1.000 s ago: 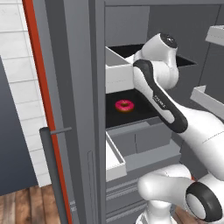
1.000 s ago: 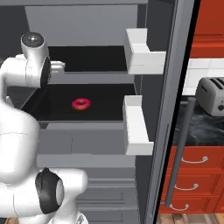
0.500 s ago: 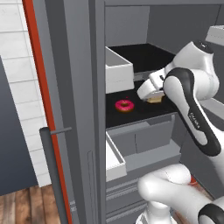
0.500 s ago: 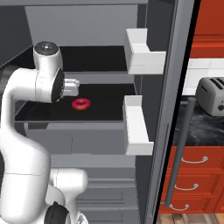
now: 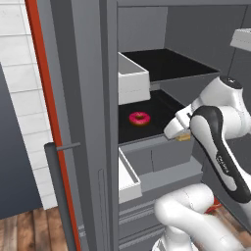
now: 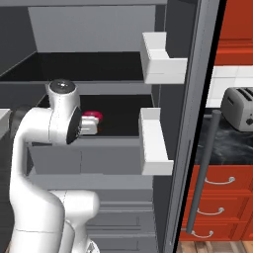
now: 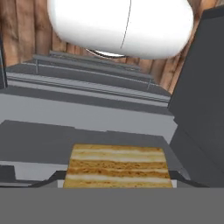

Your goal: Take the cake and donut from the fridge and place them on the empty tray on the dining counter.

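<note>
I have the cake (image 7: 117, 166) between my fingers: in the hand view its layered yellow-tan block sits right at my fingertips, and my gripper (image 5: 182, 137) is closed on its sides rather than standing wide. From the left base view a sliver of tan shows under my white hand, at the front lip of the fridge (image 5: 93, 122) shelf, so the block is off the shelf and riding with me. My hand is tipped so its camera looks down the fridge front toward the lower drawers and the wooden floor.

The donut (image 5: 139, 118), pink-iced, lies alone on the black middle shelf, well apart from my hand; in the right base view it is mostly hidden behind my wrist, and I think the bit of pink there is it.

So I judge the step in hand to be carrying the cake out, the first of two fetches. Next I need to draw my hand clear of the shelf edge and the white door bin (image 6: 152, 143) without knocking the block loose, then turn toward the dining counter and its tray, neither of which I can see from here.
</note>
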